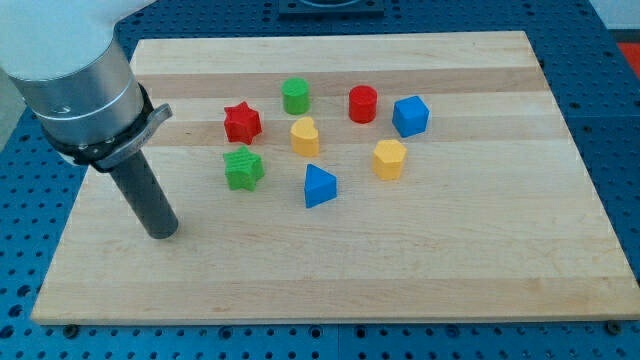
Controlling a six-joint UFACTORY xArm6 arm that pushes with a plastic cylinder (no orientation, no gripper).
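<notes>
Rod runs from the arm's grey collar at the view's upper left down and slightly toward the view's right; long axis steep, leaning so that my tip [162,232] rests on the wooden board [480,270] in its left half, toward the bottom. No claw on this arm, only the plain rod, so nothing is gripped or released. My tip touches no block. Nearest is the green star block [243,168], up and to the view's right of my tip, a clear gap between. Above it, the red star block [241,122]. Further right: green cylinder [295,96], yellow block with rounded top [305,136], blue wedge-shaped block [319,186]. Beyond those: red cylinder [363,104], blue cube-like block [410,116], yellow hexagonal block [389,158]. All eight stand apart, none touching, clustered in the upper middle of the board. Bare wood spans the bottom strip and the right side; my tip sits near the left edge, with bare wood between it and the bottom edge. Blue perforated table [615,120] surrounds the board.
</notes>
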